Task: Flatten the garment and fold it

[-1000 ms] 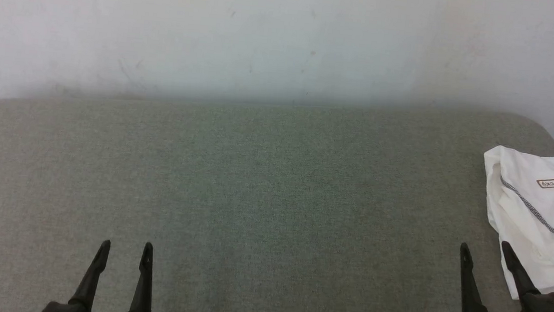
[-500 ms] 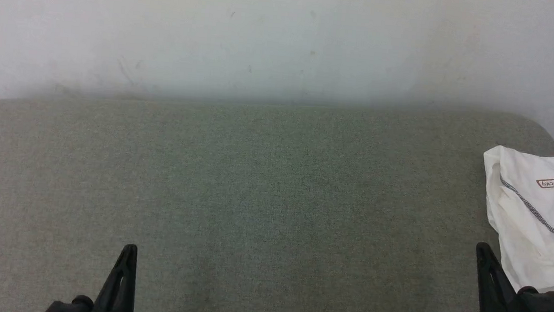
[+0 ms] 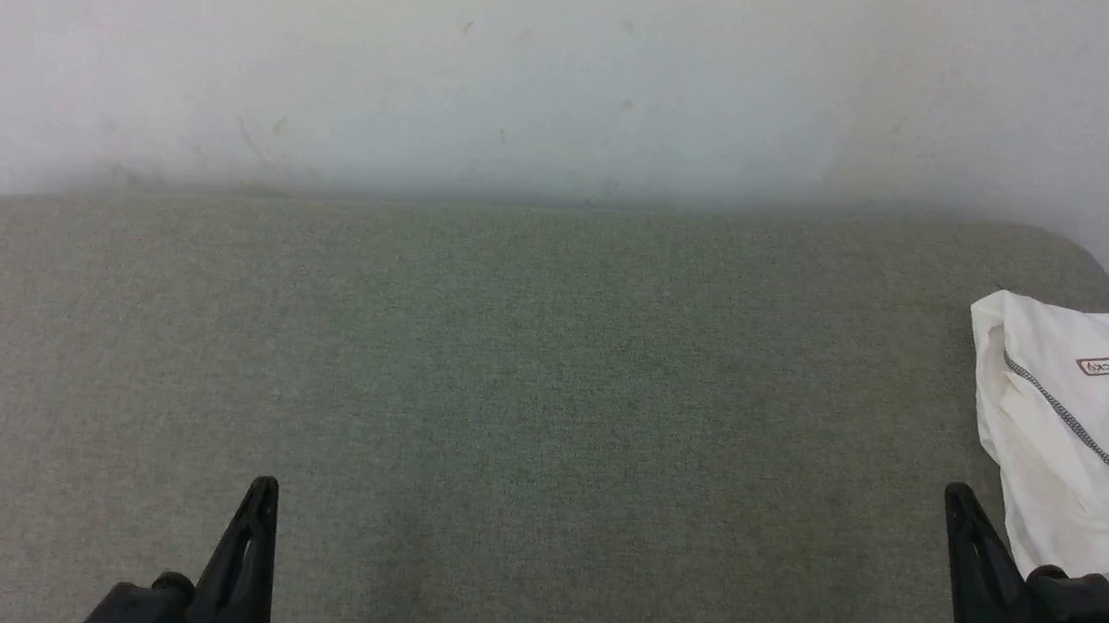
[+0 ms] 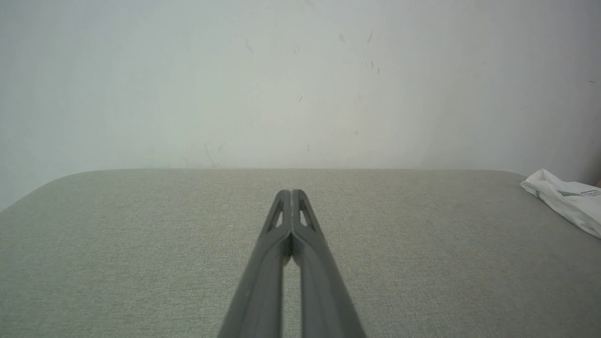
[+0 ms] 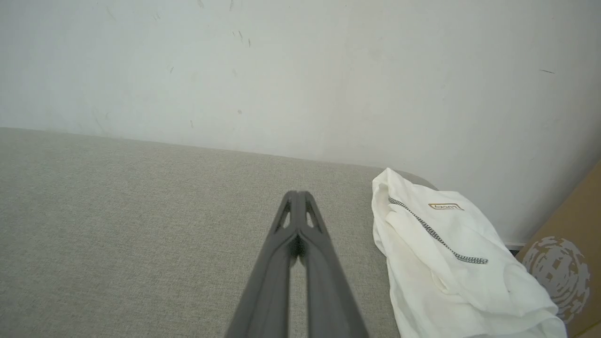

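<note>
The garment (image 3: 1075,437) is a white shirt with a dark zigzag seam and a small outlined logo, lying folded in a compact bundle at the right end of the grey-green cushion (image 3: 548,381); it also appears in the right wrist view (image 5: 446,263) and far right in the left wrist view (image 4: 570,199). My right gripper (image 3: 960,500) is shut on nothing, just left of the garment's near edge, apart from it. My left gripper (image 3: 263,489) is shut on nothing over bare cushion at the lower left. Both wrist views show the fingertips pressed together (image 4: 291,193) (image 5: 297,195).
A pale wall (image 3: 575,72) rises directly behind the cushion. The cushion's rounded right end lies just past the garment. A brown cardboard box (image 5: 568,263) with a printed mark stands beyond that end.
Both grippers went from open to shut within the last second. The right gripper also shifted slightly to the left. The garment has not moved.
</note>
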`<state>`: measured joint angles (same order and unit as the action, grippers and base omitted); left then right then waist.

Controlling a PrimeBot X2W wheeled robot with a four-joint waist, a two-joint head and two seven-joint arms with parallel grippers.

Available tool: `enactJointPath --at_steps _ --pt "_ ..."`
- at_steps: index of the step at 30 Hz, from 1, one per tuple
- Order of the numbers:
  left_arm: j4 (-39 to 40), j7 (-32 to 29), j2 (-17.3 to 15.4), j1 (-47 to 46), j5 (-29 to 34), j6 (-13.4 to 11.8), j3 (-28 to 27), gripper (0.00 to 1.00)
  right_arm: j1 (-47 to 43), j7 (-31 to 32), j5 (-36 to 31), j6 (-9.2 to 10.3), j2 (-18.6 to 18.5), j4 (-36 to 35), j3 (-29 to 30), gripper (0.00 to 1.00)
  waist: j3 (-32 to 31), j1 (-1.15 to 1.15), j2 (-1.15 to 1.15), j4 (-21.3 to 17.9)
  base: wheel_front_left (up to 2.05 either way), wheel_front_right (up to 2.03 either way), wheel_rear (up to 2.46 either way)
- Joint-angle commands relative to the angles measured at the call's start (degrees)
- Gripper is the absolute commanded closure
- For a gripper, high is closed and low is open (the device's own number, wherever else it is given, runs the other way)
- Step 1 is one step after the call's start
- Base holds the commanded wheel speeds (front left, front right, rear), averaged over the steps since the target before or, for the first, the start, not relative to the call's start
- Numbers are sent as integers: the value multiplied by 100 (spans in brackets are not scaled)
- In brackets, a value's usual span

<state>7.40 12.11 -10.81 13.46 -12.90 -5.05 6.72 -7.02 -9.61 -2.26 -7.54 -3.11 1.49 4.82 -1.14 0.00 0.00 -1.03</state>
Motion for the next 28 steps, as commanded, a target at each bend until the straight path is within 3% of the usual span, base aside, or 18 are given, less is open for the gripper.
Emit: enactJointPath --at_steps 1,28 --pt "-35 -21 46 -113 75 47 -47 100 105 13 39 1 5 -22 -27 100 1 0 0 1 0 0 0" --pt "-222 -337 244 -440 397 168 -213 100 263 265 89 2 10 -55 -147 100 31 0 0 28 0 0 0"
